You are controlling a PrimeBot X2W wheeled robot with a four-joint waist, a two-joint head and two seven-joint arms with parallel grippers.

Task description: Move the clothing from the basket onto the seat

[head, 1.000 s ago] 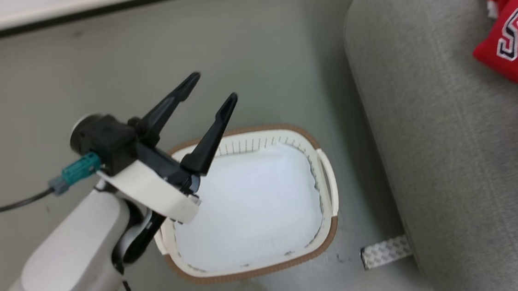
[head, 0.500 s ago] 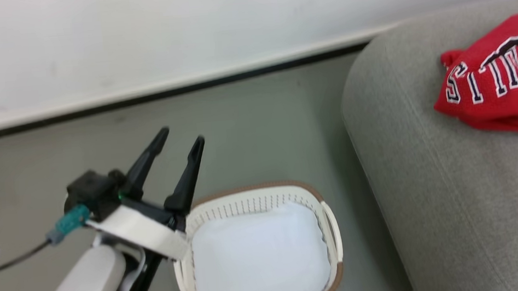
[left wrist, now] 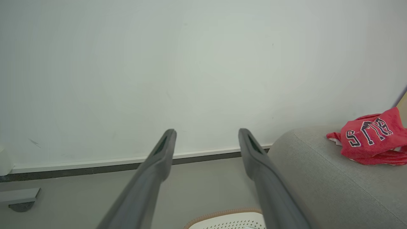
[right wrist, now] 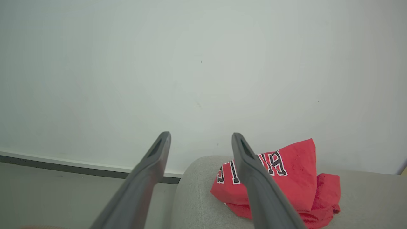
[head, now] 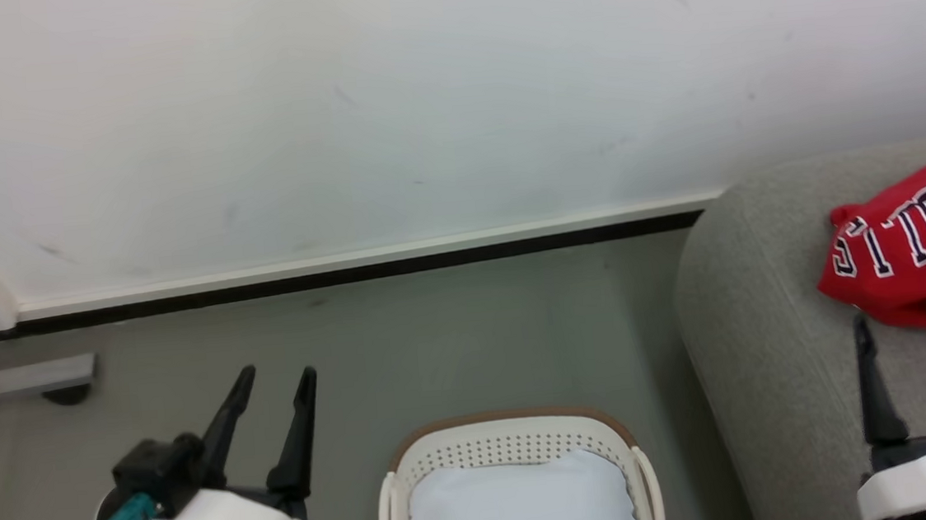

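Red jersey point(head: 916, 241) lies on the sofa point(head: 766, 335); basket point(head: 508, 416) holds a white pad point(head: 523, 503). Jaws of left gripper point(head: 278, 372) and right gripper point(head: 898, 312) released, empty.

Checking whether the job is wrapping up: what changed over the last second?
The head camera tilted up, shifting the whole view. The left gripper drew off the basket rim to hang over the floor beside it, open. The right gripper, open, came into view by the jersey. Nothing was grasped or released. The jersey stayed on the sofa, the pad in the basket.
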